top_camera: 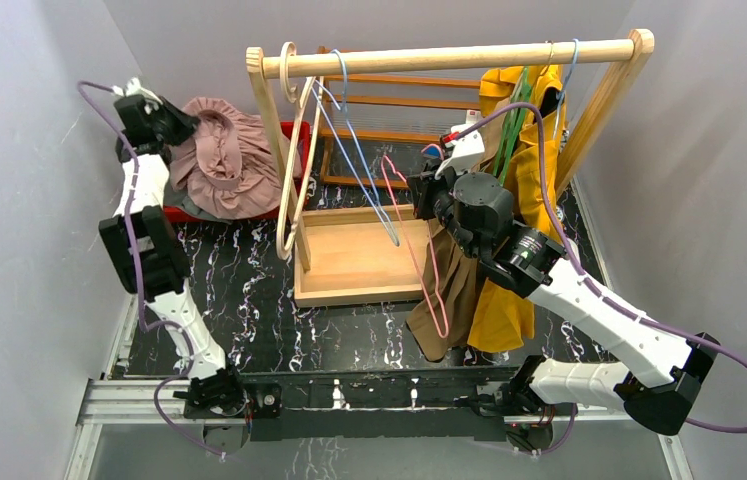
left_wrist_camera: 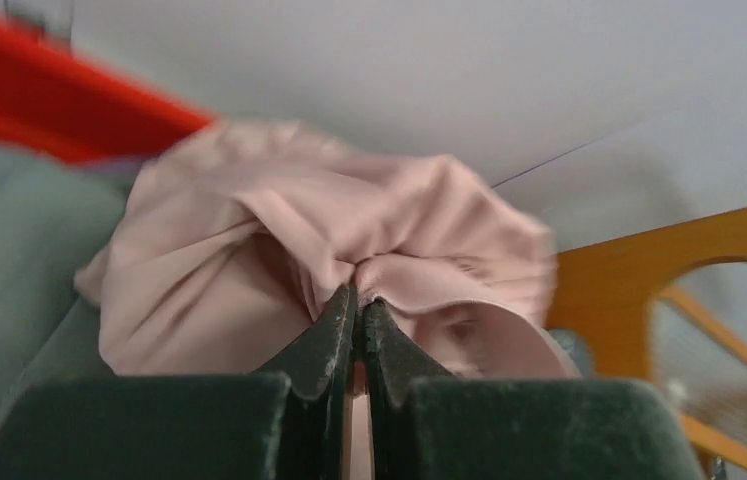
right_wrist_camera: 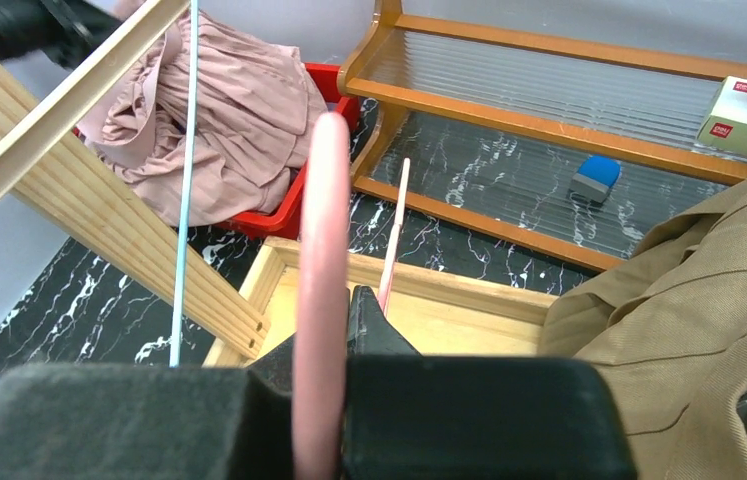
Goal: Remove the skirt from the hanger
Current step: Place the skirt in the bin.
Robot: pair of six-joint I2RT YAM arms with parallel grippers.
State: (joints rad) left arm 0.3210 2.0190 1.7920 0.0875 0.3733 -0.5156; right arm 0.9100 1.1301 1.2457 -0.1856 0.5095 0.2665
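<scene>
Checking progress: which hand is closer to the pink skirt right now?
Left. The left hand is pinching the pink skirt; the right hand is away at the rack, gripping the pink hanger.

Pink hanger (right_wrist_camera: 321,300) between dark fingers (right_wrist_camera: 376,328)

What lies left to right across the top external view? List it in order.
Left gripper → crumpled dusty-pink fabric skirt → pale wooden tray base of the rack → thin pink plastic hanger → hanging yellow fabric garment.
</scene>
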